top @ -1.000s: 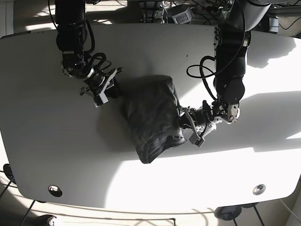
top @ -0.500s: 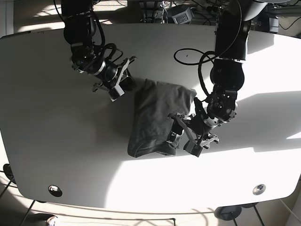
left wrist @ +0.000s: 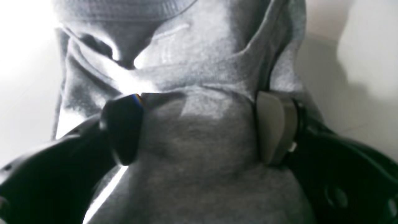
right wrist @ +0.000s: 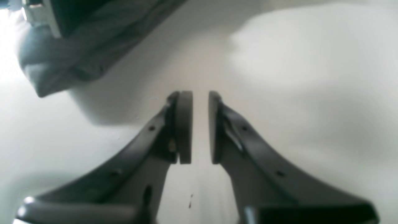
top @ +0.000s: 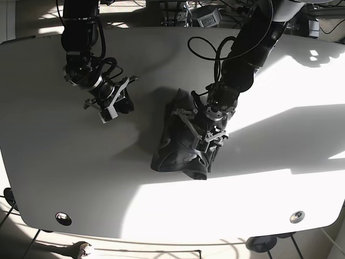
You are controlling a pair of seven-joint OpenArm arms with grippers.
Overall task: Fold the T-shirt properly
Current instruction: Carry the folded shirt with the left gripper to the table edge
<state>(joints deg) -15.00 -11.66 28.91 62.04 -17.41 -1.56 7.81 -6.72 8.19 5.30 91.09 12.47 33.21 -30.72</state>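
The dark grey T-shirt [top: 171, 147] lies bunched at the middle of the white table [top: 64, 162]. My left gripper [top: 207, 137] sits on top of its right part. In the left wrist view the gripper [left wrist: 199, 102] has a thick bunch of the shirt [left wrist: 199, 46] between its wide-set pads [left wrist: 273, 130], and the fabric touches both. My right gripper [top: 110, 107] hovers over bare table left of the shirt, apart from it. In the right wrist view the gripper [right wrist: 200, 93] is nearly shut and empty, with a corner of the shirt [right wrist: 77, 56] at the upper left.
Cables and equipment [top: 207, 15] lie beyond the table's far edge. Two round grommets [top: 63, 218] [top: 297, 217] sit near the front edge. A bright sunlit band crosses the front of the table.
My left gripper has moved up and left, from the shirt's lower right edge onto the shirt, and the shirt is narrower. My right gripper has drawn back to the left, away from the shirt.
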